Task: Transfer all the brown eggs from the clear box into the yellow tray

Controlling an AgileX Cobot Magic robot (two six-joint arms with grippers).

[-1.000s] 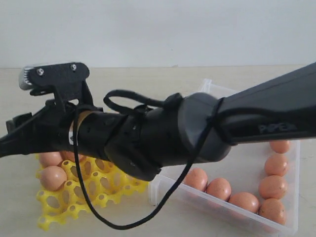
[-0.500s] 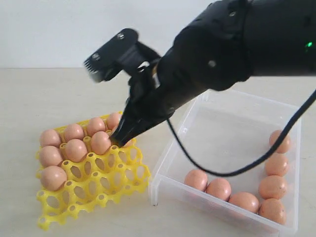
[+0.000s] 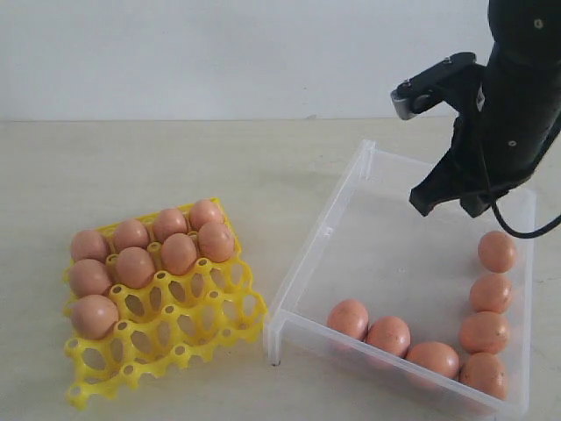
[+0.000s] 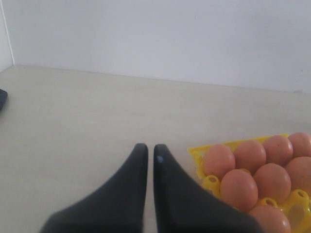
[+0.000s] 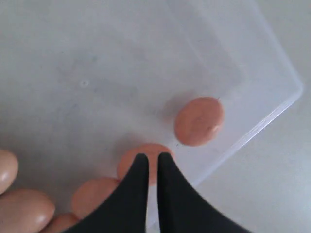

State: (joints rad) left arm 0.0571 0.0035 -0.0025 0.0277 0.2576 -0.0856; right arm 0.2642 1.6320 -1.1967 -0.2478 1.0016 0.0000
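Brown eggs (image 3: 134,266) split two ways: nine sit in the yellow tray (image 3: 241,326), seven lie in the clear box (image 3: 320,237), strung in an L along its near wall and right-hand wall. Right gripper (image 5: 149,156) hangs over the box's right side, jaws pinched to a thin slit, nothing between them. In the right wrist view its tips overlap one boxed egg (image 5: 125,167) lying beneath – contact can't be told; another egg (image 5: 199,121) lies just beside, near the box corner. Left gripper (image 4: 147,147) closed too, empty, well above the table (image 4: 73,111) – the tray's corner eggs near its tips.
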